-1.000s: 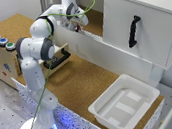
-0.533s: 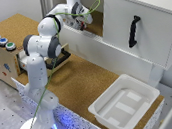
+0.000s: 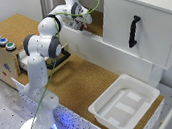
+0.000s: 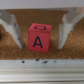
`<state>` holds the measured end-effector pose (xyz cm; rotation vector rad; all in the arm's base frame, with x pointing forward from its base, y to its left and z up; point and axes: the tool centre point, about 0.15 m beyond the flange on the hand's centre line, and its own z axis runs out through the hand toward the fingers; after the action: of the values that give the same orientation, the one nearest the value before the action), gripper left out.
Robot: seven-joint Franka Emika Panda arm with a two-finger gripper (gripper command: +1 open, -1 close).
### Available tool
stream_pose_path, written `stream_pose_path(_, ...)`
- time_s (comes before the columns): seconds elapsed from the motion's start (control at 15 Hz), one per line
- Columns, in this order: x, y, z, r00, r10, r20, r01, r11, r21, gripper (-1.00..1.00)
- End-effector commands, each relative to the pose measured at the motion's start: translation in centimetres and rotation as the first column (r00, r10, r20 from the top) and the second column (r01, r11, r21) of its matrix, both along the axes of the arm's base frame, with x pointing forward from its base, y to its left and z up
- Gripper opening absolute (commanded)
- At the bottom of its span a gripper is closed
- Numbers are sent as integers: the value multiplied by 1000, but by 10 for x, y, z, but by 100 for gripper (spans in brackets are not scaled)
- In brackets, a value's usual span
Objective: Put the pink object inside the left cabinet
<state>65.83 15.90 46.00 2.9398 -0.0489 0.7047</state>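
In the wrist view the pink object (image 4: 39, 36), a cube with a black letter A on its face, rests on a cork-brown floor. My gripper (image 4: 39, 45) is open. Its white fingers (image 4: 12, 27) stand on either side of the cube with a gap on each side. The exterior view shows the arm reaching over the low white front wall into the left cabinet (image 3: 98, 24), the doorless compartment. There my gripper (image 3: 84, 22) hangs just above the cork floor. I cannot make out the cube in that view.
The cabinet's other compartment has a white door with a black handle (image 3: 134, 31). A white tray (image 3: 124, 103) lies on the cork table at the exterior view's right. A wooden box with coloured buttons (image 3: 3, 54) and an open drawer (image 3: 61, 58) stands beside the arm's base.
The arm has shifted a little further into the left cabinet opening and slightly lower. The rest of the scene is unchanged.
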Motion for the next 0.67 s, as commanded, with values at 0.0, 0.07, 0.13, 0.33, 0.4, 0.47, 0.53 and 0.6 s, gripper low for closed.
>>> stream_pose_path(0.0, -28, 16, -5, 993, -20, 119, 23, 1000, -21, 100)
stream_pose_path(0.07, -37, 17, -1, 992, -19, 126, 21, 1000, -14, 100)
stream_pose_path(0.13, -47, 20, 2, 992, -13, 128, 15, 1000, -8, 100)
stream_pose_path(0.33, -79, 27, 9, 991, 1, 133, -2, 1000, 11, 100)
stream_pose_path(0.4, -93, 30, 12, 990, -1, 143, -2, 1000, 19, 100)
stream_pose_path(0.47, -107, 30, 18, 989, -1, 151, -2, 1000, 24, 100)
stream_pose_path(0.53, -121, 31, 23, 988, -3, 156, -2, 1000, 31, 100)
stream_pose_path(0.6, -133, 29, 27, 987, -11, 161, 5, 999, 36, 100)
